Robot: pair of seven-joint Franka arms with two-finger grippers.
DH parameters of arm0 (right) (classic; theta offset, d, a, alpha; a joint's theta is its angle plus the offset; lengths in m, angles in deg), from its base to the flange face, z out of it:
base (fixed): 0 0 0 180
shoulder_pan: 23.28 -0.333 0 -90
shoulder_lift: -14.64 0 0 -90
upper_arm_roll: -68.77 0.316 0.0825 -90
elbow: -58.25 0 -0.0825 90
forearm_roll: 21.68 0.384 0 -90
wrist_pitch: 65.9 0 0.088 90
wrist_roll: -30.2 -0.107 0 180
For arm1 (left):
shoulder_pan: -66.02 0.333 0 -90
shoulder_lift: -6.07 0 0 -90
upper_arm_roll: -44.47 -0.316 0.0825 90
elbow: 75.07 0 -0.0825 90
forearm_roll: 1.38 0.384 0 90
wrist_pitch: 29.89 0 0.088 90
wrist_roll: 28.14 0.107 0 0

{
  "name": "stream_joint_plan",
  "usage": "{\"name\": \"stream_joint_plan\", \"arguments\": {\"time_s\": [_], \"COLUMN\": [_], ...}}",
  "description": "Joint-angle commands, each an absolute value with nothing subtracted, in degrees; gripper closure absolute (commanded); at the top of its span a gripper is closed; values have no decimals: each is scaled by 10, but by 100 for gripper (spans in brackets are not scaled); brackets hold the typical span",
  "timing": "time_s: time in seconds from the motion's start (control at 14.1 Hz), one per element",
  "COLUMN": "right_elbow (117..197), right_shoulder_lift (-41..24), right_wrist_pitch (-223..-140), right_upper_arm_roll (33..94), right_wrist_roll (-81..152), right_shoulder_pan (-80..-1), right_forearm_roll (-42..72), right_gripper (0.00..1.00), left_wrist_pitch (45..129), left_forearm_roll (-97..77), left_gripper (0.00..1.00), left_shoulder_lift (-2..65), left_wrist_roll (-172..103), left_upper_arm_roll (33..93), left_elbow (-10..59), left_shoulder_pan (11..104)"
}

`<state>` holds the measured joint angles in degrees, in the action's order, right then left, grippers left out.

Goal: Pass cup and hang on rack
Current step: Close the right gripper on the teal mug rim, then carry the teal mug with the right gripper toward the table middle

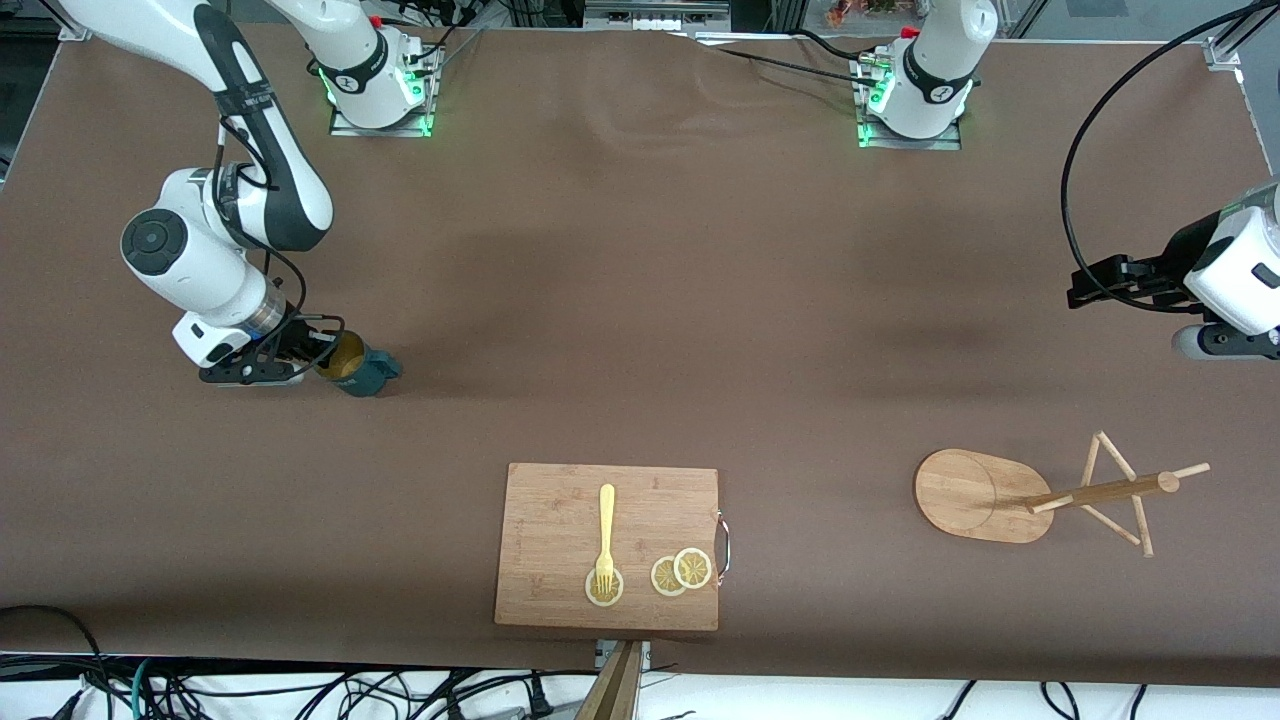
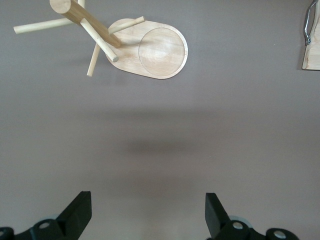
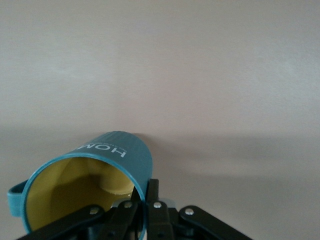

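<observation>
- Where the right tool (image 1: 318,358) sits at the right arm's end of the counter (image 1: 640,300), it pinches the rim of the ribbed teal cup (image 1: 362,369), tilted, its yellow inside showing; the handle is at the left of the right wrist view.
- Wide open, the left tool (image 2: 147,212) hangs over bare brown counter near the pale wooden rack (image 1: 1040,493), whose oval base carries a pole with thin pegs.

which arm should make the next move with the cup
Right. The right gripper already has its fingers shut on the cup rim; the left gripper waits open near the rack.
</observation>
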<state>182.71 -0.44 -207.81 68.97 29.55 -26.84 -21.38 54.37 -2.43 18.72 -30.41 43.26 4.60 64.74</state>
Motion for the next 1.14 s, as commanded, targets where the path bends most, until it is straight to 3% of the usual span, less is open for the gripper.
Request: {"name": "stream_joint_plan", "arguments": {"time_s": [0.0, 0.14, 0.35, 1.06], "right_elbow": [1766, 1712, 1644, 1467], "right_shoulder_lift": [6, -1, -17, -174], "right_wrist_pitch": [-1977, -1903, -1861, -1862], "right_upper_arm_roll": [723, 749, 753, 751], "right_wrist_roll": [295, 290, 226, -131], "right_shoulder_pan": [-268, -278, -334, -538], "right_forearm_roll": [-212, -208, -205, -216], "right_gripper": [100, 100, 100, 100], "left_wrist_pitch": [542, 542, 542, 542], "left_forearm_roll": [-39, -39, -39, -39], "left_gripper": [0, 0, 0, 0], "left_shoulder_lift": [194, 194, 194, 194], "left_wrist_roll": [-306, -306, -306, -305], "left_upper_arm_roll": [434, 434, 434, 433], "left_elbow": [32, 32, 32, 32], "left_shoulder_pan": [650, 650, 650, 650]}}
